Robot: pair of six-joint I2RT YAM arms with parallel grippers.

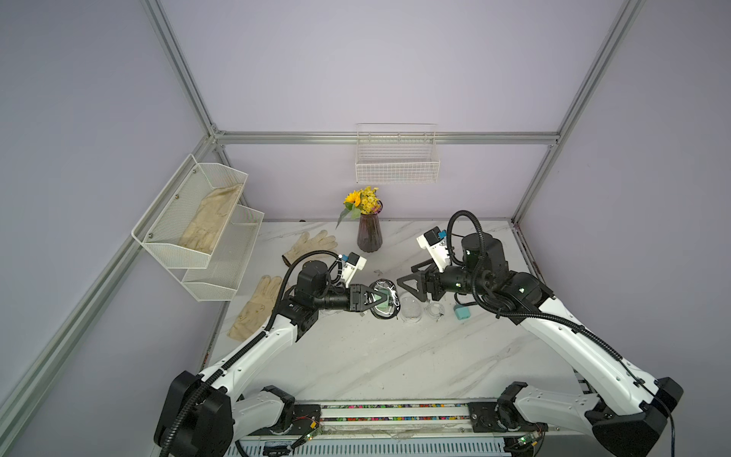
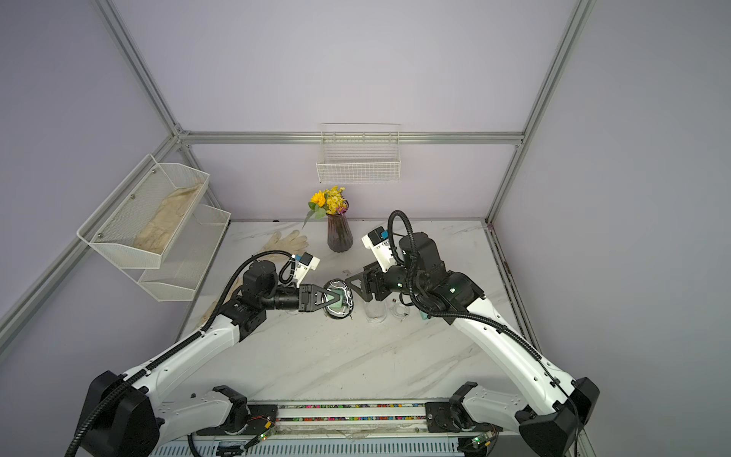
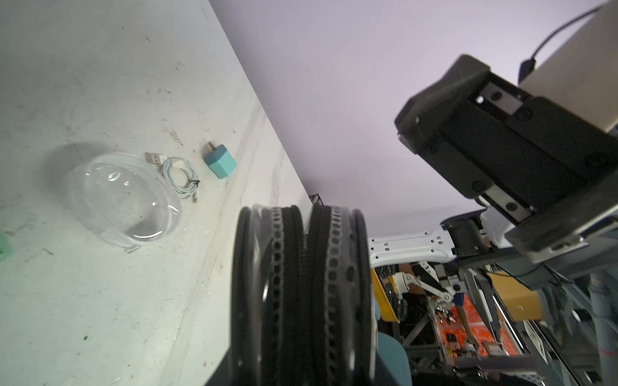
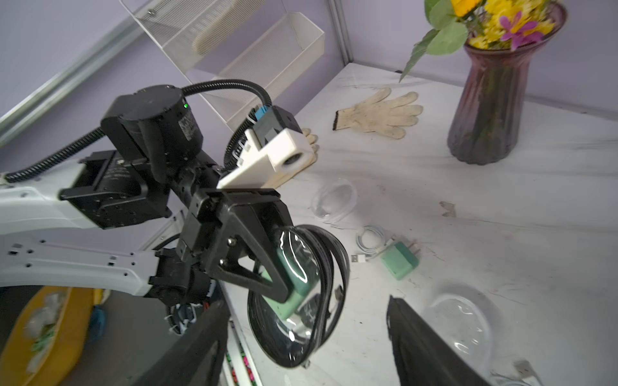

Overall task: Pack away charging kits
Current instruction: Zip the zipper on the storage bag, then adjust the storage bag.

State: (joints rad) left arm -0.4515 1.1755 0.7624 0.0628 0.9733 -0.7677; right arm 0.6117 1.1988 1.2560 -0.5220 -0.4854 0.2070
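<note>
The left gripper [image 1: 380,301] is pinching the black case [image 1: 385,291] across its 2 faces, 1 finger over it and 1 under, and holds it up off the table [image 1: 375,356]. A mint plug [image 4: 291,295] shows through the case's clear wall. In the left wrist view the case fills the foreground edge-on, zip band toward the camera.

The right gripper [image 1: 405,275] faces the left one with its jaws spread wide. Its tips are just beside the black case's rim. I cannot tell whether they touch it.

Just past the left gripper's tips and under the right gripper, 3 things lie on the table in a row: a clear case [image 1: 411,310], then a coiled cable [image 1: 434,310], then a teal plug [image 1: 462,312].

The right wrist view shows another set on the table close by the left gripper: a 2nd clear case [image 4: 334,200], a 2nd cable [image 4: 369,240] and a green plug [image 4: 399,260] that touches it.

A vase [image 1: 369,237] stands beyond both grippers, well apart from them.
</note>
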